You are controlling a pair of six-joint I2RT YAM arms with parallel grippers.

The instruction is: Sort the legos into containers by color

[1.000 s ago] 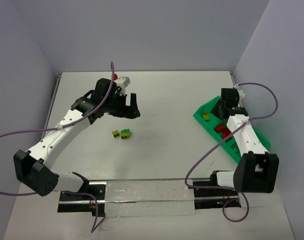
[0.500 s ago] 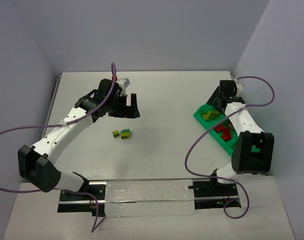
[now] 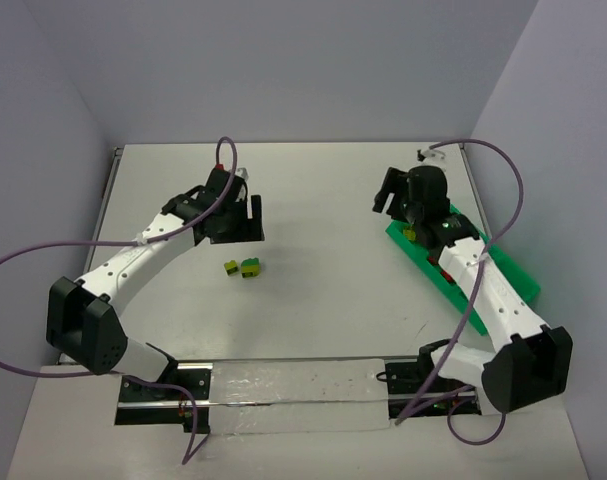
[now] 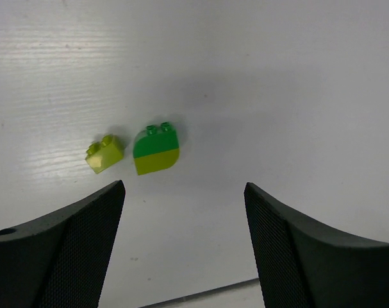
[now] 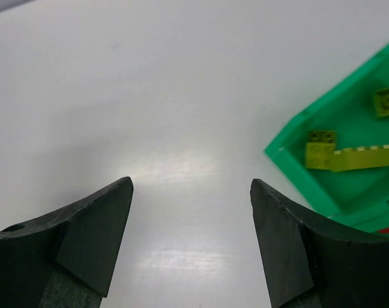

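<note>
We are looking down on a white bench [image 3: 333, 300], its top showing faint grain streaks and catching a soft glare. Pale lilac walls are closing it in: a back wall [image 3: 283, 70], a left wall [image 3: 33, 180] and a right wall [image 3: 573, 130]. Along the near edge a glossy clear strip [image 3: 293, 385] is lying above a dark rail [image 3: 153, 410]. Thin metal trim [image 3: 108, 195] is running up the bench's left side.

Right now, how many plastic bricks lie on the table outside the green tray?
2: a yellow-green plastic brick and, beside it, a green-over-yellow-green stacked piece, left of centre. Others may be hidden.
</note>
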